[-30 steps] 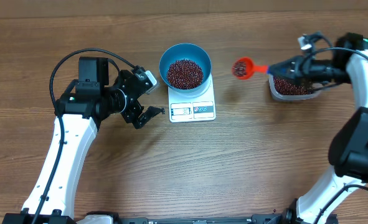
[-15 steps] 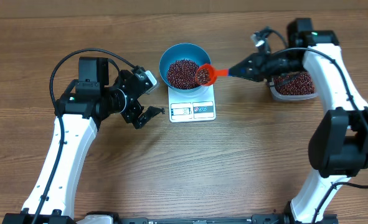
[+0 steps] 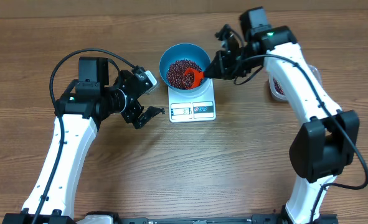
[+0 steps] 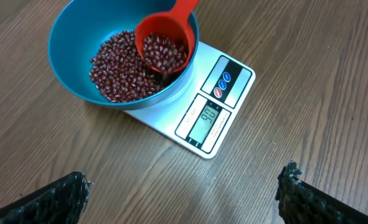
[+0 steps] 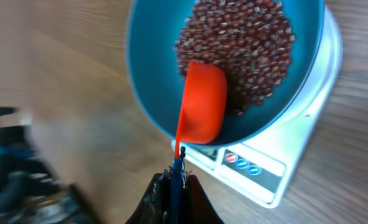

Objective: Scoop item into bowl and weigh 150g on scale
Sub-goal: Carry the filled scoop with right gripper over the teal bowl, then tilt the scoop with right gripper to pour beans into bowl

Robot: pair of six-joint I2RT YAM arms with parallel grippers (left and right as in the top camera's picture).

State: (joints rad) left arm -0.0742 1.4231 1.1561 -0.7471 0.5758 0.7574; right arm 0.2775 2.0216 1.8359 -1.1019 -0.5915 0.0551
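Observation:
The blue bowl (image 3: 169,60) stands on the white scale (image 3: 203,110), and a mass of dark red beans (image 3: 179,71) lies in it. My right gripper (image 3: 216,70) is shut on the handle of a red scoop (image 3: 195,77), whose cup dips inside the bowl's right rim. In the left wrist view the scoop (image 4: 164,46) still has beans in it, above the bowl (image 4: 68,59) and the scale (image 4: 212,118). From the right wrist view I see the scoop's back (image 5: 202,102) over the beans (image 5: 246,43). My left gripper (image 3: 154,95) stands open and empty, left of the scale.
A clear tub (image 3: 276,88) with more beans sits at the right, mostly hidden behind my right arm. Bare wooden table (image 3: 233,162) lies in front of the scale. The left arm's black cable loops at the back left.
My right gripper carried the filled scoop leftwards from beside the tub to the bowl, where it now dips in. The left arm has not moved.

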